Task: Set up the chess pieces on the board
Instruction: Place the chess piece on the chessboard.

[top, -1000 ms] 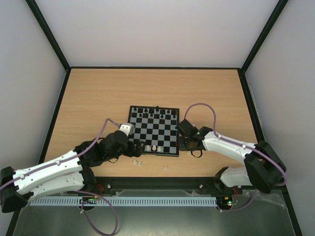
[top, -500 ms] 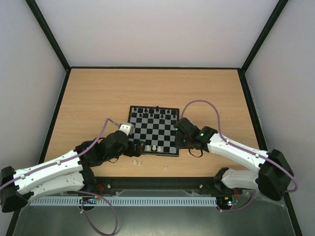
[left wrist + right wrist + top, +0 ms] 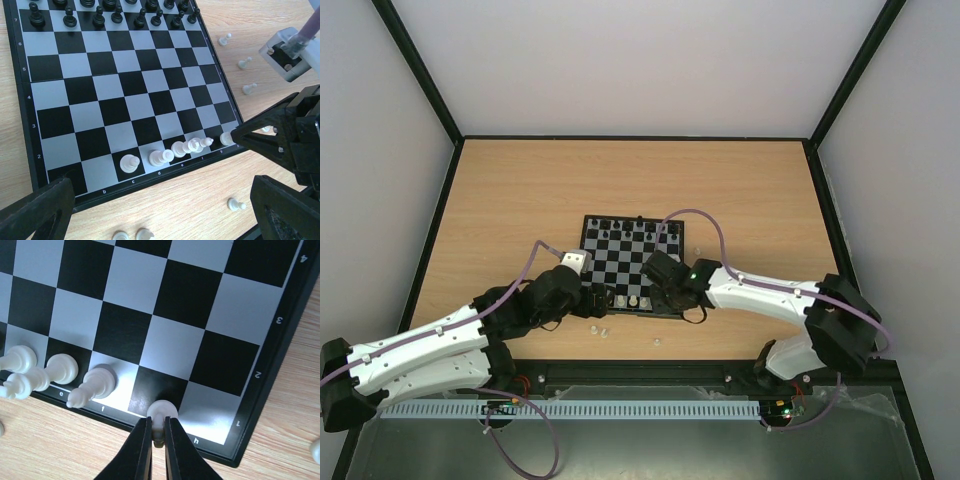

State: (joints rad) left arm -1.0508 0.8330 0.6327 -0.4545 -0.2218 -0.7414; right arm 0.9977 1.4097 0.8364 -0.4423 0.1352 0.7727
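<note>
- Table (image 3: 500, 200) of pale wood carries everything. Along its near left side the left arm (image 3: 420, 350), white with black joints, reaches toward the middle.
- The left pincer (image 3: 597, 298) sits by the near left corner of the board, spread wide and holding nothing. In the left wrist view its two black fingers (image 3: 42, 212) stand far apart, one at each lower corner of the picture.
- Just on the near side of that pincer, loose white pieces (image 3: 599, 330) lie on the bare wood, off the board. One more lies a little further right.
- The board (image 3: 620, 255) lies flat at the middle of the table, with black and pale squares inside a thin black frame.
- The black pieces (image 3: 100, 15) stand upright in the two far rows.
- The white pieces (image 3: 160, 157) stand in a line on the nearest row, from the c mark rightward, and the right-hand ones crowd close together.
- The right pincer (image 3: 158, 432) hangs over the near right part of the board, pinched tight on the held white piece (image 3: 162, 411). That piece is over the black square between the f and h marks; whether its base touches the square cannot be told.
- To the right of the board, four whitish pieces (image 3: 245, 62) stand on the wood, near the board's right edge and apart from one another.
- The right arm (image 3: 760, 292) stretches in from the near right corner.
</note>
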